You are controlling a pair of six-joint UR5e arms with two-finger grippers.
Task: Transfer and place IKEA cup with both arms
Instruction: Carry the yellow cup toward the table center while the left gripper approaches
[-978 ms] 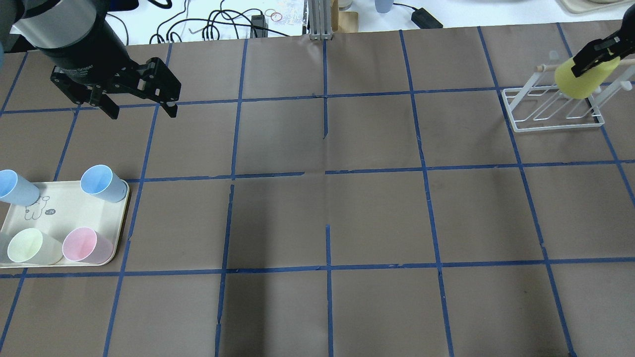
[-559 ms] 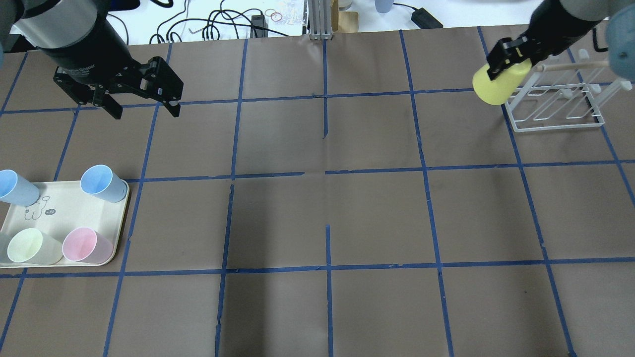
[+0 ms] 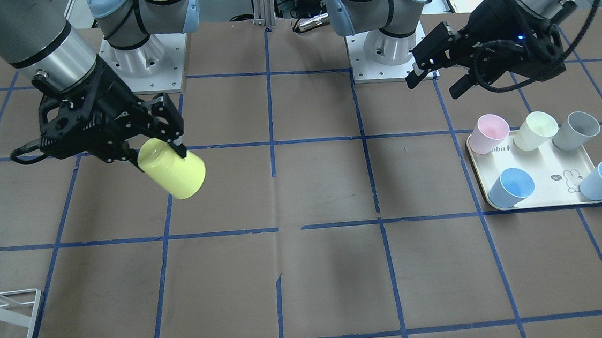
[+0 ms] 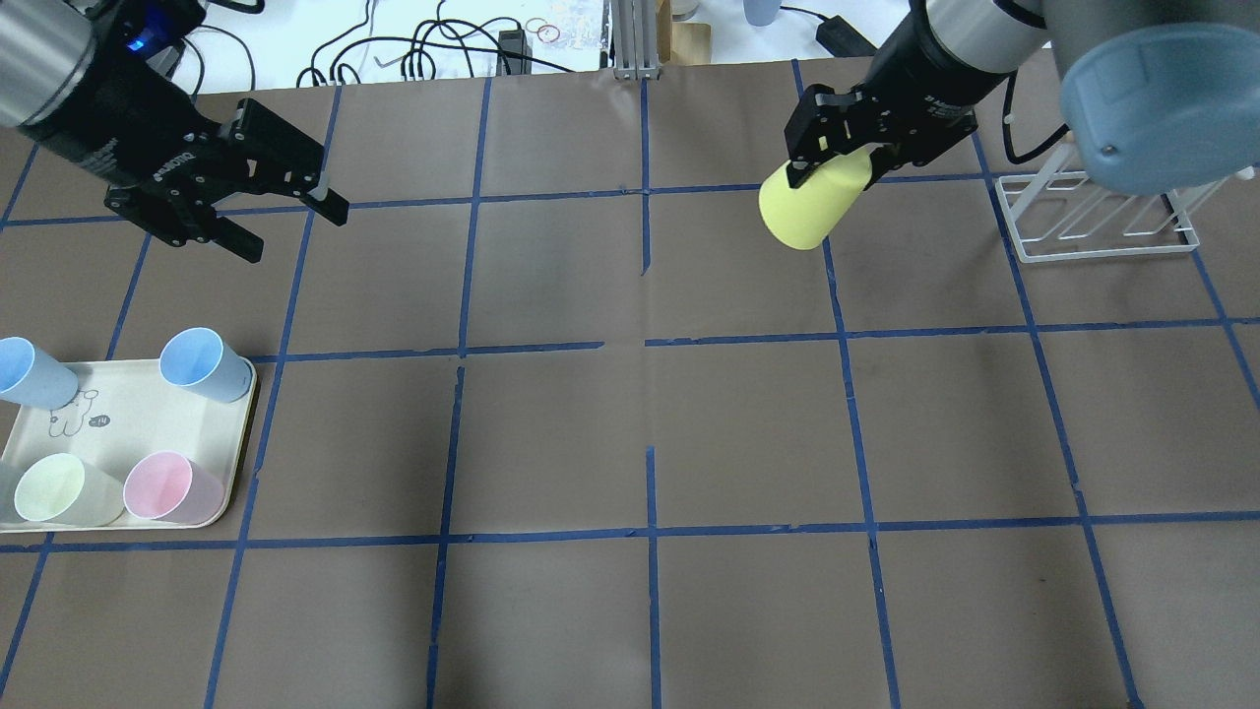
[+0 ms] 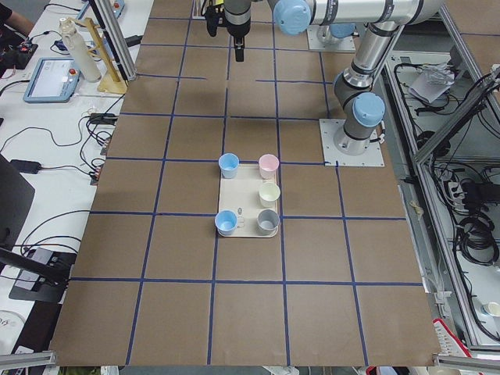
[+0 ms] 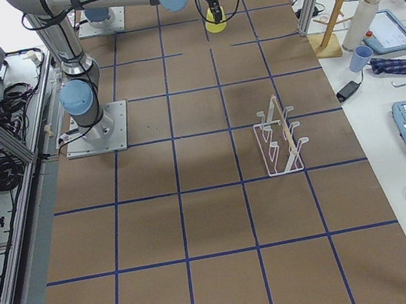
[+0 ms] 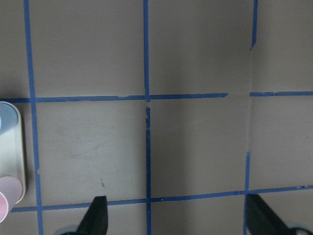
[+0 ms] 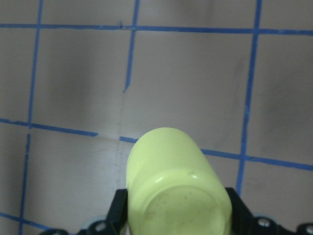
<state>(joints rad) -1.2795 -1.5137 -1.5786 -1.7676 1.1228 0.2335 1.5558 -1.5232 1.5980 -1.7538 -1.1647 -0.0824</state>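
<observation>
While the right pincer [image 4: 835,165] pinches the tilted IKEA cup [image 4: 802,212] at upper right, its tapered wall could slip free before the spread left pincer [image 4: 295,229] receives it.

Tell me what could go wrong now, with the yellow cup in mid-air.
The right gripper pinches the yellow cup near its narrow end, tilted above the table, so it might slip out. The open left gripper is far off; a misaligned hand-over could bump the grippers. The tray already holds five cups, so placing may knock one.
</observation>
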